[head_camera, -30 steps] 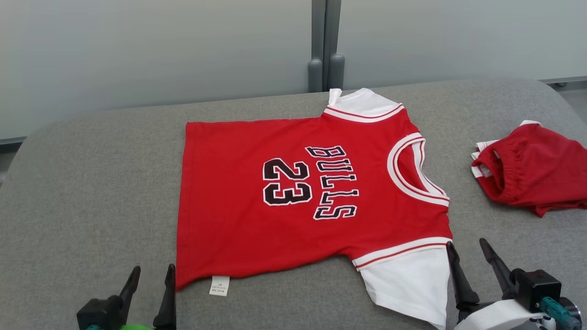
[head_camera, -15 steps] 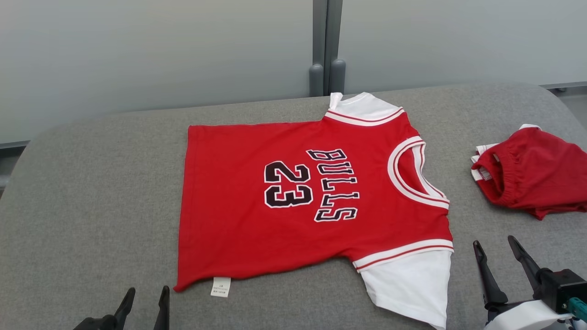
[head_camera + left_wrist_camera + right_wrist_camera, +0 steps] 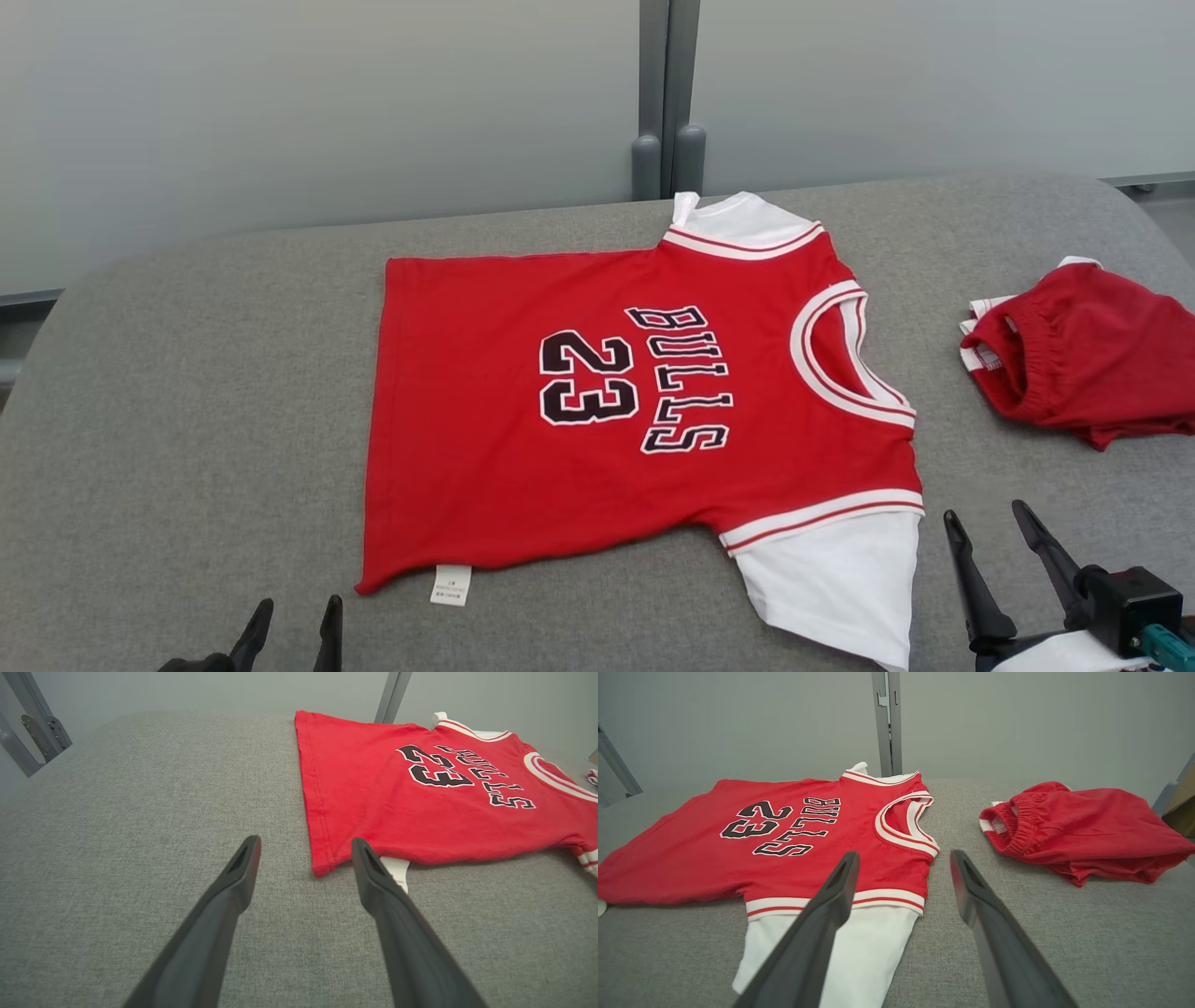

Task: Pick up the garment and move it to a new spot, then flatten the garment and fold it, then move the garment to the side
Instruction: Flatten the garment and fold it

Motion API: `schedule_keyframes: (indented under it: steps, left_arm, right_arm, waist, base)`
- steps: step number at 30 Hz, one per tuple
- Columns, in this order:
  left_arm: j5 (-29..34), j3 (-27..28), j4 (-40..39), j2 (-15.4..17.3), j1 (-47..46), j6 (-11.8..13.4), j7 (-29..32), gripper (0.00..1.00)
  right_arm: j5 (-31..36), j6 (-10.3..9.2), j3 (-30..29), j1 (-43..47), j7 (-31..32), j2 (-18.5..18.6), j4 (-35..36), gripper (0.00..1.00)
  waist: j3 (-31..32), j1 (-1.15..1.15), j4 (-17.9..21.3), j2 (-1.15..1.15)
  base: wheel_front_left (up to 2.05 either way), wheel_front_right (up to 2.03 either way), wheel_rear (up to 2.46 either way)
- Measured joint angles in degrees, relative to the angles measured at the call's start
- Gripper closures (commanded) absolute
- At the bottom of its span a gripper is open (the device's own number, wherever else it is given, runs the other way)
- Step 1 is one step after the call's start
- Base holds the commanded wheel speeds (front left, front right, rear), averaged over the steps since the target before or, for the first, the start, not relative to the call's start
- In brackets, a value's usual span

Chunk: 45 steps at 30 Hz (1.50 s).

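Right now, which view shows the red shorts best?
The right wrist view: the red shorts lie nearly whole and close, elastic waistband toward the jersey. The head view crops them at its right edge; the left wrist view catches just a sliver at its right edge.
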<state>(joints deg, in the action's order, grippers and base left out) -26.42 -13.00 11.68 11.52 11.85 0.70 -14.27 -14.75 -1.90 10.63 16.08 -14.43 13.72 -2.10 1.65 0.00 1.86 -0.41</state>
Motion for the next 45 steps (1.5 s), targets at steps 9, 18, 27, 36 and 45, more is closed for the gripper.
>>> schedule_keyframes:
  steps: [9, 18, 27, 36, 45]
  left_arm:
    - [0.49, 0.52, 0.51, -1.3, 0.08, -0.78, 0.0, 0.0]
    - [1.72, 1.35, 0.83, -1.64, 0.1, -1.79, 0.0, 0.0]
    - [3.02, 0.49, 1.52, -1.63, 0.08, -3.16, 0.0, 0.0]
    - [3.5, 0.96, 2.1, -1.64, 0.07, -3.3, 0.0, 0.0]
    - [3.69, 1.31, 2.3, -1.89, 0.05, -3.74, 0.0, 0.0]
  right_arm:
    - [0.08, 2.53, 1.86, 3.43, 0.01, -1.62, -4.8, 0.0]
    - [-1.4, 4.58, 4.34, 4.23, 0.01, -3.63, -13.35, 0.0]
    - [-3.0, 5.5, 4.74, 0.66, 0.01, -6.39, -19.53, 0.0]
    - [-3.5, 6.43, 5.09, -2.81, 0.01, -7.31, -25.4, 0.28]
    - [-5.75, 7.19, 4.85, -5.26, 0.0, -8.38, -28.29, 1.0]
  waist:
    - [-0.61, 0.0, 0.11, 0.0]
    - [-1.43, 0.0, 0.47, 0.0]
    - [-1.29, 0.0, -0.18, 0.0]
    - [-1.19, 0.0, -0.87, 0.0]
    - [-1.26, 0.0, -0.63, 0.0]
  base:
    - [0.0, 0.0, 0.0]
    - [0.0, 0.0, 0.0]
    - [0.0, 0.0, 0.0]
    - [0.0, 0.0, 0.0]
    - [0.0, 0.0, 0.0]
